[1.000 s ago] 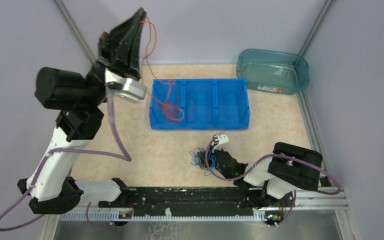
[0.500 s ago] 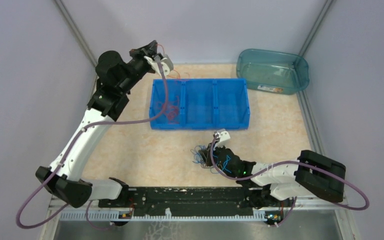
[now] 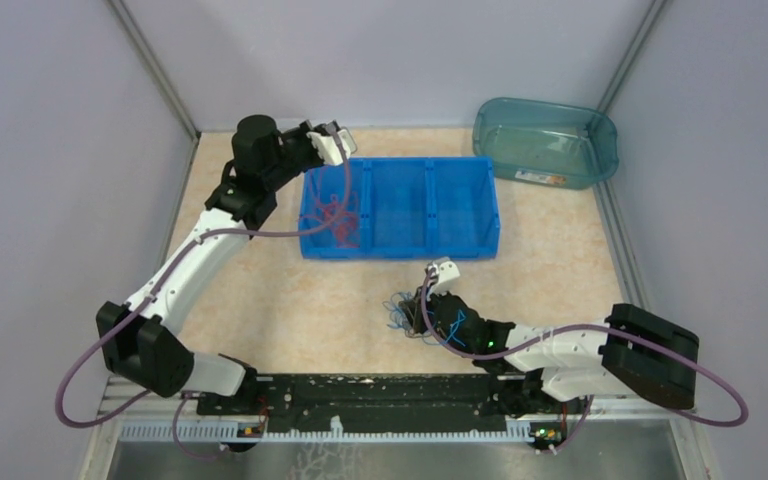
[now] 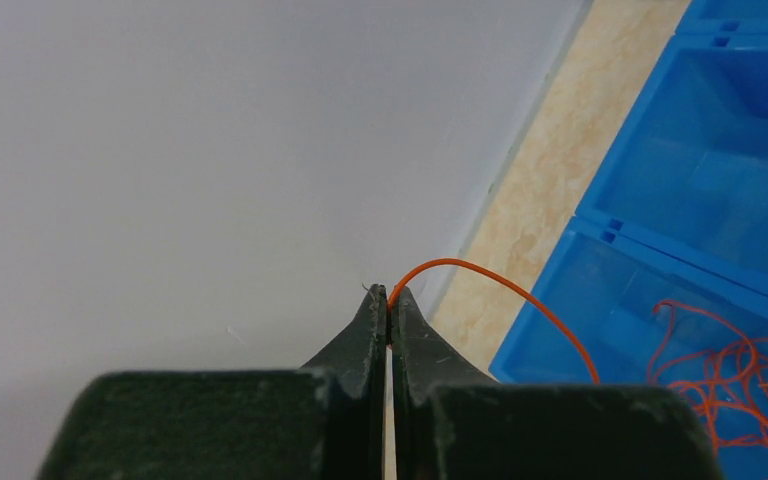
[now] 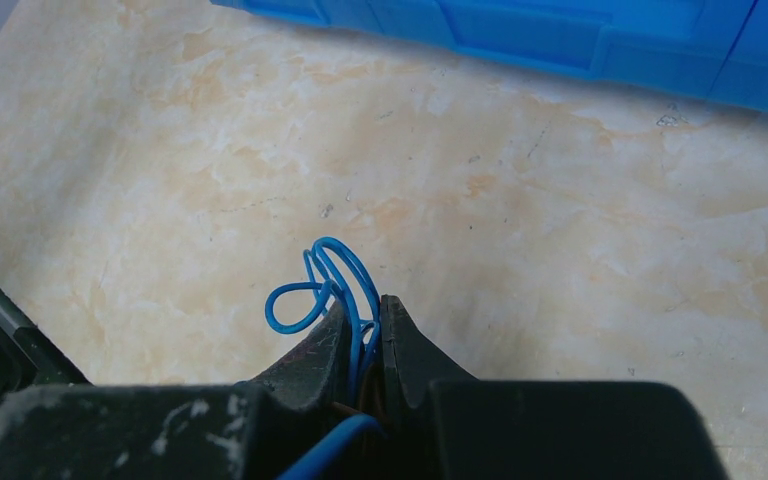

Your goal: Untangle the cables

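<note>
Enclosure is walled with pale lilac panels (image 3: 410, 50) and floored by a beige marbled table top (image 3: 280, 300). A blue three-compartment bin (image 3: 400, 250) is set mid-table, and a teal tub (image 3: 482, 125) is placed at the far right corner. The left gripper (image 4: 390, 295) is held above the bin's far left corner, close to the back wall, jaws pressed together on one orange cable (image 4: 500, 285). The cable is seen arcing from the tips down into the left compartment, where an orange bunch (image 3: 335, 215) is heaped. The right gripper (image 5: 362, 305) is held low over the table, on the near side of the bin, jaws pinched on a blue cable (image 5: 325, 280) whose loops stick out just past the tips. A small blue-and-black tangle (image 3: 400, 312) is noted on the table right at that gripper.
</note>
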### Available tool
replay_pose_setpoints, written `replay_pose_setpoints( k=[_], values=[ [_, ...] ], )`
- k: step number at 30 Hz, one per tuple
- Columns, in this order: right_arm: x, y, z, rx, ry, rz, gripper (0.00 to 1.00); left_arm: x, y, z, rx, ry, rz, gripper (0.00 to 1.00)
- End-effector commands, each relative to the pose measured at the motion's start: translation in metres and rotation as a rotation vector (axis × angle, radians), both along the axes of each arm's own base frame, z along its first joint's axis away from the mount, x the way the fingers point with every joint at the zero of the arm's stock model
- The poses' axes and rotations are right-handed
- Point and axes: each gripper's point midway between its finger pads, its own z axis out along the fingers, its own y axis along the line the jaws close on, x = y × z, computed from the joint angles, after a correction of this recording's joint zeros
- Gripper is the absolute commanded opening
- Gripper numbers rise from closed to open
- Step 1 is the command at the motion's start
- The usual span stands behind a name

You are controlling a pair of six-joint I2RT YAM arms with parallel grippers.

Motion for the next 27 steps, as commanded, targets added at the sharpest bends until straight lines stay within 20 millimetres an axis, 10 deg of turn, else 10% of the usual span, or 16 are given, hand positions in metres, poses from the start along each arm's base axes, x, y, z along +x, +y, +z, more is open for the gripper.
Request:
replay_pose_setpoints(
  k=[1,12,20,27],
  values=[
    [0.004,0.015,0.040,0.092,-0.053,0.009,0.04,0.009,0.004,-0.007,-0.044,0.017,0.009,0.00],
    [0.005,0.018,0.043,0.101,-0.053,0.011,0.04,0.018,-0.006,-0.020,-0.090,0.074,-0.013,0.00],
    [0.005,0.018,0.045,0.110,-0.051,0.006,0.04,0.033,-0.027,0.017,-0.268,0.135,-0.047,0.00],
    [0.004,0.018,0.044,0.106,-0.045,0.008,0.04,0.031,-0.018,-0.034,-0.192,0.188,-0.006,0.00]
  ],
)
